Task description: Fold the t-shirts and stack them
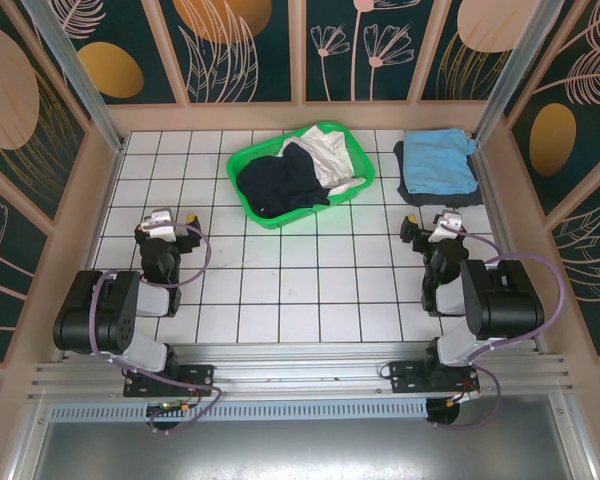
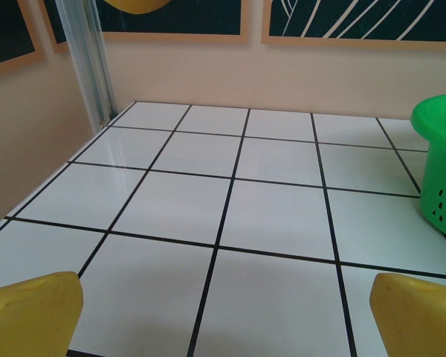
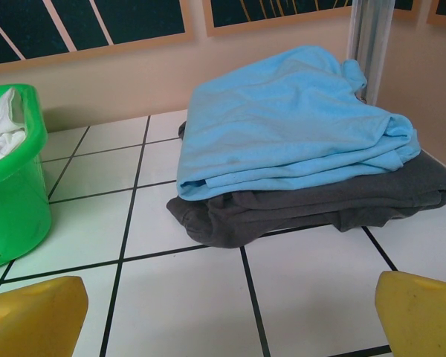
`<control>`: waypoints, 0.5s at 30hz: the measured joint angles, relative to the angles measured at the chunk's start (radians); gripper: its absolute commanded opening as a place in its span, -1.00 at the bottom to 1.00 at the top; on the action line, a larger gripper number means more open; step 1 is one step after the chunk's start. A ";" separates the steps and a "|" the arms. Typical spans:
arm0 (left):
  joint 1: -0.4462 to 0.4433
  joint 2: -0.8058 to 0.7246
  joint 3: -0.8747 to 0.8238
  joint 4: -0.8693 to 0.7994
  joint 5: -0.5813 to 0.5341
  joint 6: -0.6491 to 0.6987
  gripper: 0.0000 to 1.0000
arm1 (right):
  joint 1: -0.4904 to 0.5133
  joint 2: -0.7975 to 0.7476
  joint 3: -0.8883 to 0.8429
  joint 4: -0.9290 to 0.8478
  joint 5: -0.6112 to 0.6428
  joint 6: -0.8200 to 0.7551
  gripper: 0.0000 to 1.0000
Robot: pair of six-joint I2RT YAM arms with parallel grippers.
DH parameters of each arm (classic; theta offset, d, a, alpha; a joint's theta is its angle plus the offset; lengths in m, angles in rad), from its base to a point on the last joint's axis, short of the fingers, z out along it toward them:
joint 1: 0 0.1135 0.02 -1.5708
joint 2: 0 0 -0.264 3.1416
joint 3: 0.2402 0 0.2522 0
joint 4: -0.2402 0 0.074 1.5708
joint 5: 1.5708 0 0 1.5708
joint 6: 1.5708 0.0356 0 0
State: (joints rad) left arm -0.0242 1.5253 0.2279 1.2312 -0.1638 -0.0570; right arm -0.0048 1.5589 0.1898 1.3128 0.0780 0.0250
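A folded light blue t-shirt [image 1: 438, 160] [image 3: 282, 119] lies on top of a folded dark grey one [image 1: 442, 198] [image 3: 297, 204] at the back right of the tiled table. In the green basket [image 1: 248, 160] sit a crumpled dark navy t-shirt [image 1: 280, 182] and a white t-shirt [image 1: 325, 158] [image 3: 0, 130]. My right gripper [image 1: 435, 222] [image 3: 227, 320] stands open just in front of the folded pile, nothing between its yellow fingertips [image 3: 37, 312]. On the left side my left gripper [image 1: 170, 217] [image 2: 223, 320] is open over bare tiles, with the basket to its right.
The basket [image 2: 440, 171] [image 3: 15, 193] stands at the back middle. Aluminium posts [image 2: 93, 67] [image 3: 372, 37] rise at the back corners, and low walls close in the table [image 1: 310, 290]. Bare tiles stretch between the two arms.
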 measured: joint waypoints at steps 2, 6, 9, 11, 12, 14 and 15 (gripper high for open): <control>0.000 0.000 0.000 0.000 0.000 0.000 0.98 | 0.000 0.000 0.000 0.000 0.000 0.000 0.98; 0.000 0.000 0.000 0.000 0.000 0.000 0.97 | 0.000 0.000 0.000 0.000 0.000 0.000 0.98; 0.000 0.000 0.000 0.000 0.000 0.000 0.98 | 0.000 0.000 0.000 0.000 0.000 0.000 0.98; 0.000 0.000 0.000 0.000 0.000 0.000 0.98 | 0.000 0.000 0.000 0.000 0.000 0.000 0.98; 0.000 0.000 0.000 0.000 0.000 0.000 0.98 | 0.000 0.000 0.000 0.000 0.000 0.000 0.98; 0.000 0.000 0.000 0.000 0.011 0.001 0.97 | 0.000 0.000 0.000 0.000 0.000 0.000 0.98; 0.000 0.000 0.000 0.000 0.016 0.001 0.98 | 0.000 0.000 0.000 0.000 0.000 0.000 0.98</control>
State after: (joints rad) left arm -0.0242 1.5253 0.2279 1.2316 -0.1474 -0.0563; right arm -0.0048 1.5589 0.1898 1.3128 0.0780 0.0250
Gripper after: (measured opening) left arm 0.988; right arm 0.990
